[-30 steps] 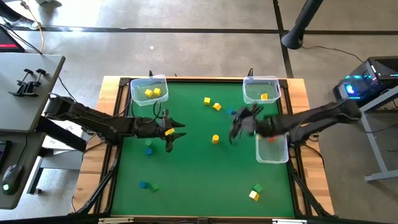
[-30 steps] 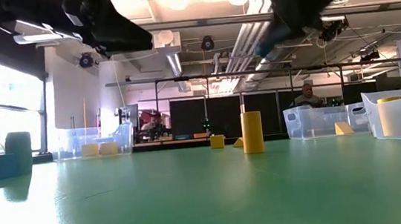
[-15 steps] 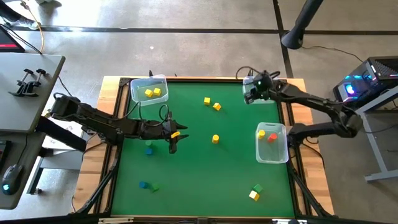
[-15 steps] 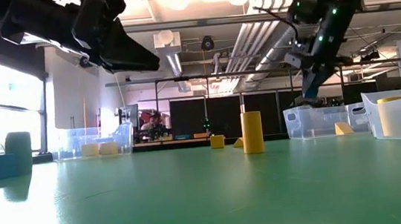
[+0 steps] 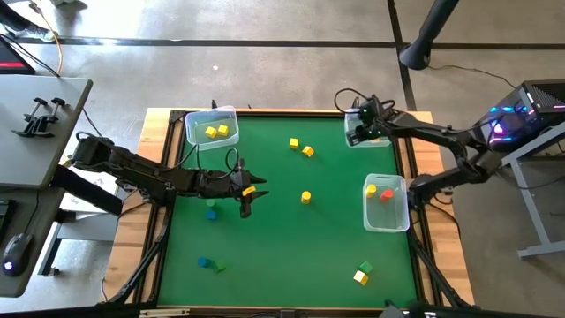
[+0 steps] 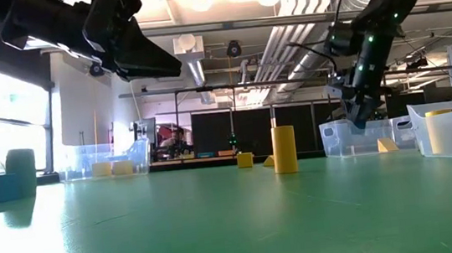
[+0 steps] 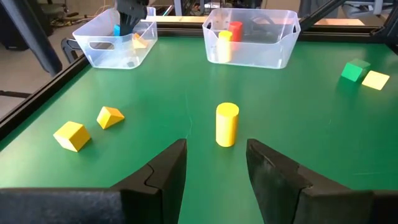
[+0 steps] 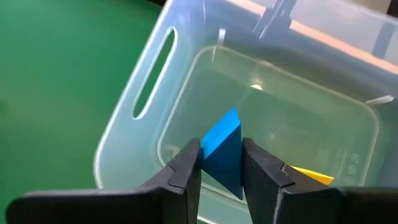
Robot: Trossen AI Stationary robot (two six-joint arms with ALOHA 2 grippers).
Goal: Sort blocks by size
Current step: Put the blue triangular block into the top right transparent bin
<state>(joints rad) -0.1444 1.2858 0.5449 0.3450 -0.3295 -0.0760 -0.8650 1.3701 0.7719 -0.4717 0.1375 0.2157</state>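
Above the clear bin (image 8: pixel 155 118) at the table's far right corner, the right gripper (image 8: pixel 222 163) is pinching a blue block (image 8: pixel 222 149) between nearly closed fingers. Releasing off-centre could be bouncing it over the rim. The left gripper (image 7: pixel 214 163) is hanging open near mid-table.

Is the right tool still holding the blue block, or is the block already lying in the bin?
Held: the blue block sits clamped between the right tool fingers, above the clear bin, not on its floor.

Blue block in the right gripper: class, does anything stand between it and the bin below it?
No. The right gripper holds the blue block directly above the open clear bin; only a yellow piece lies off to one side.
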